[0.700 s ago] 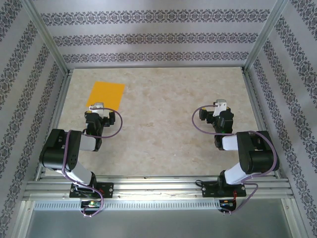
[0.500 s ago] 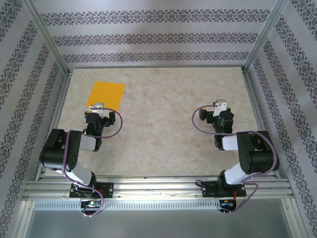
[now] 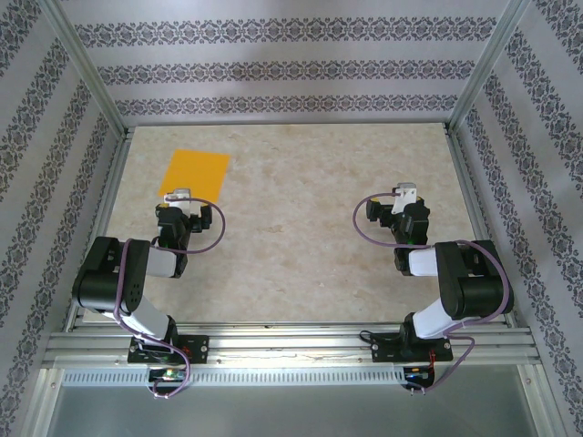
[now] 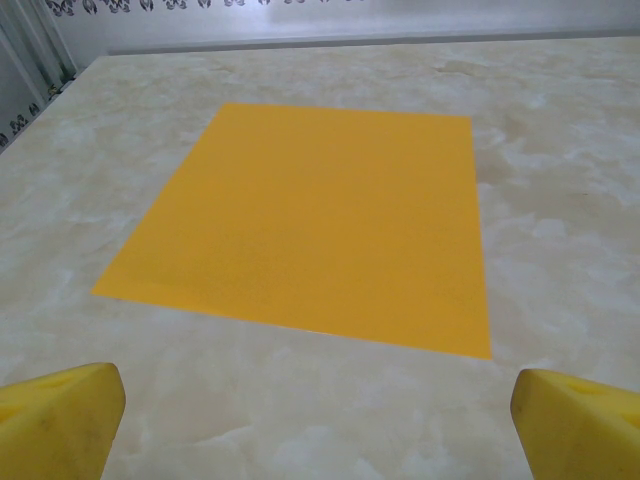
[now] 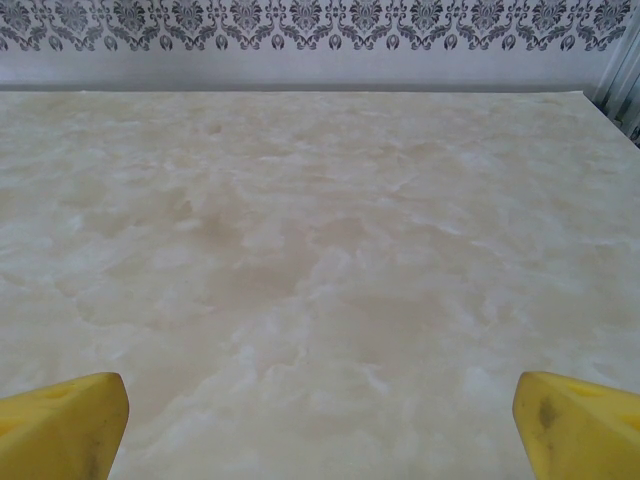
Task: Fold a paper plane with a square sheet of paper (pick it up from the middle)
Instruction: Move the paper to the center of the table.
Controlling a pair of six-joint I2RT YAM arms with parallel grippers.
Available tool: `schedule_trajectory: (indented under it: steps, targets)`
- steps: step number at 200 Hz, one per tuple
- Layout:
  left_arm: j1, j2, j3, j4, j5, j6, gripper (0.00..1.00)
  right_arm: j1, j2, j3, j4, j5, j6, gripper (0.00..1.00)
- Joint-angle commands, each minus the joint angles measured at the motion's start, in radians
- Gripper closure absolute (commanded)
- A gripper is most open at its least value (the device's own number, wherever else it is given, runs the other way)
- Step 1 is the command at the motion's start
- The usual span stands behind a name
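Paper [image 3: 194, 174]: lying flat and unfolded on the far-left part of the table [image 3: 301, 237], showing no crease.
Left gripper [image 3: 178, 195]: standing released, grasping nothing; hovering just at the near edge of the paper and pointing toward it.
Left fingers [image 4: 62, 415]: sitting wide apart at the lower corners of the wrist view, touching neither paper nor each other.
Right gripper [image 3: 406, 192]: standing released as well, holding nothing; waiting well apart from the paper, over bare table on the right.
Step in hand: probably approaching for the pickup; lifting nothing yet.
Doing it well: moving forward past the near edge until centring over the middle of the paper; coming down straight, keeping both pads level; pressing lightly and closing slowly, so as to be raising a small ridge to pinch.
Watching for: pushing the thin paper along the smooth table instead of gripping it; crumpling it by closing hard; catching an edge and spoiling the square.
Progress: judging by the uncreased paper, standing at the very start.
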Motion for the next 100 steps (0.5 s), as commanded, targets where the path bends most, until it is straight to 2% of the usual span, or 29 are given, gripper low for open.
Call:
schedule_trajectory:
  steps: [1,27,50,67,84,100]
  targets:
    - [0.012,0.006,0.017,0.012,0.015,0.007,0.01,-0.012,0.001,0.020,0.005,-0.005,0.009,0.02]
    - [0.018,0.006,0.015,0.009,0.022,0.002,0.01,-0.012,0.001,0.018,0.008,0.000,0.007,0.02]
    - [0.018,0.007,-0.037,0.112,-0.017,-0.013,0.01,-0.010,0.000,0.017,0.011,0.000,0.007,0.02]
    - [0.018,0.003,-0.045,0.128,-0.026,-0.015,0.01,-0.006,-0.002,0.011,0.019,-0.002,0.000,0.02]
    - [0.017,-0.015,-0.019,0.065,0.016,-0.001,0.01,0.004,-0.006,0.004,0.028,0.009,-0.009,0.02]
    - [0.017,-0.066,0.007,-0.026,-0.002,-0.007,0.01,0.010,-0.029,0.002,0.014,0.012,-0.016,0.02]
